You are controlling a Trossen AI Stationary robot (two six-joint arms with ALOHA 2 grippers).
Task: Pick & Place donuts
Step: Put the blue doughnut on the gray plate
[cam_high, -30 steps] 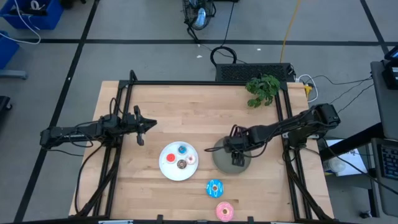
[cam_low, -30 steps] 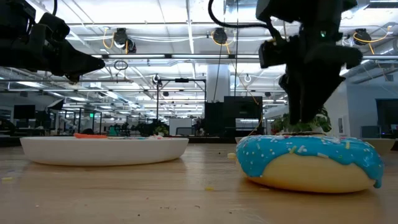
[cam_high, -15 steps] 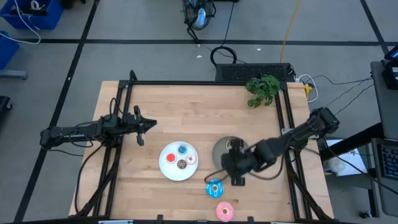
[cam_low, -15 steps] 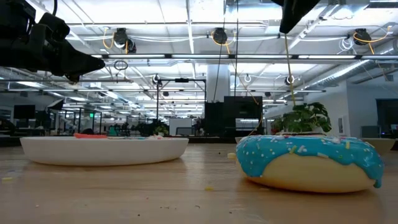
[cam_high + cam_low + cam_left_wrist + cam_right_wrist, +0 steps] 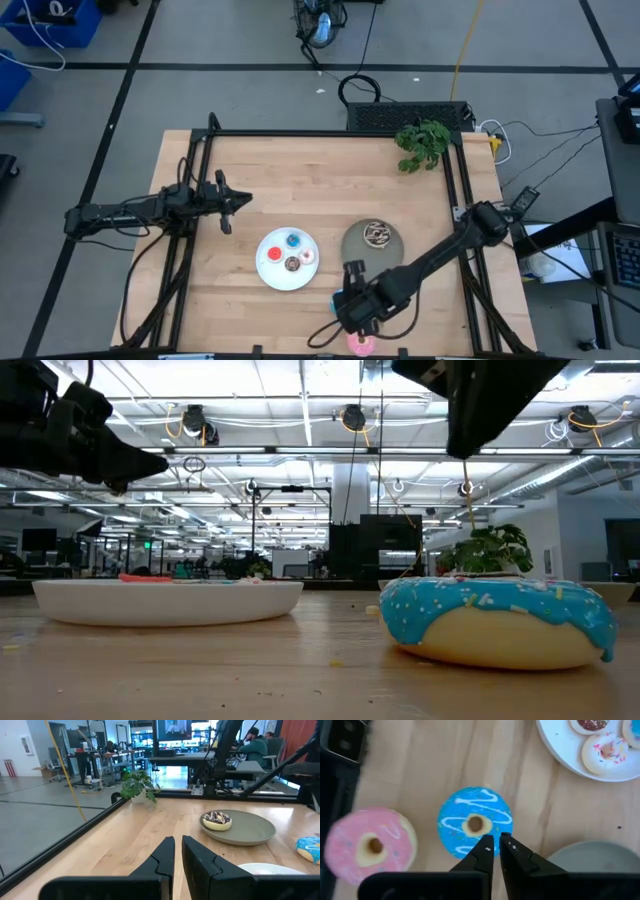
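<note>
My right gripper (image 5: 494, 846) is shut and points steeply down, high above the blue-iced donut (image 5: 475, 822), which lies flat on the table near the front edge. It touches nothing. The pink-iced donut (image 5: 370, 845) lies beside the blue one, nearer the front edge (image 5: 360, 343). A chocolate sprinkled donut (image 5: 377, 233) rests on the grey plate (image 5: 360, 255). Tiny donuts (image 5: 293, 252) lie on the white plate (image 5: 270, 268). My left gripper (image 5: 178, 851) waits shut and level over the table's left side (image 5: 228, 205).
A small green plant (image 5: 422, 143) stands at the table's far right. Black frame rails (image 5: 300, 134) run along the far edge and down both sides. In the low view the blue-iced donut (image 5: 500, 622) fills the near right and the white plate (image 5: 168, 600) the left.
My right gripper has left the grey plate, risen, and swung toward the table's near edge and somewhat left, rolling as it went. It now hangs over the blue-iced donut. The chocolate sprinkled donut, hidden under the gripper before, shows lying on the grey plate.
</note>
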